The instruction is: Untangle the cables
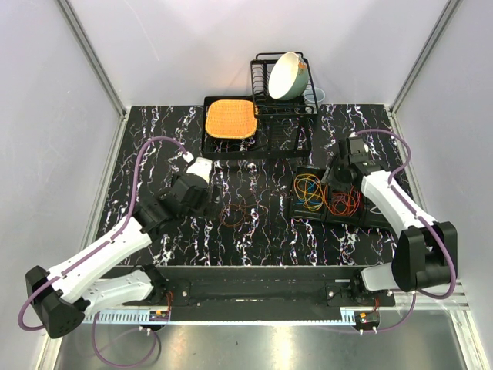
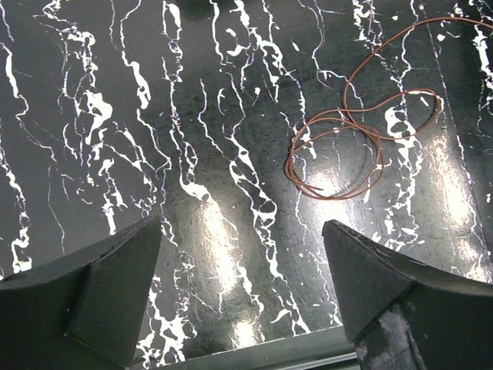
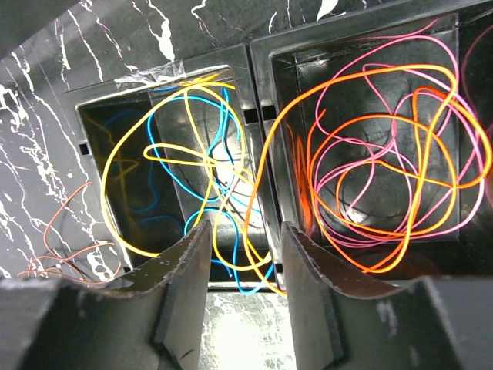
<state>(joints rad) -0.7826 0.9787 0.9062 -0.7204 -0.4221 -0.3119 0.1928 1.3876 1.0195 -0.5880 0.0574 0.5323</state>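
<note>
Left end effector (image 2: 243,227) gapes beside brown cable (image 2: 293,163); right end effector (image 3: 246,230) overhangs tray (image 3: 254,77).

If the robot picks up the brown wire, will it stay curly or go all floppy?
Probably floppy: the brown wire is very thin and lies in loose, uneven loops. It looks very light for its length. Lying flat, it may be hard to pinch.

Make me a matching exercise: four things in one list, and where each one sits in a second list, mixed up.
Things:
1. thin brown wire loop
2. thin blue wire
3. thin pink wire
4. cream ceramic bowl

Places:
A. black wire dish rack
B. left black tray compartment
C. bare marbled black tabletop
D. right black tray compartment

Pairs: 1-C, 2-B, 3-D, 4-A
</note>
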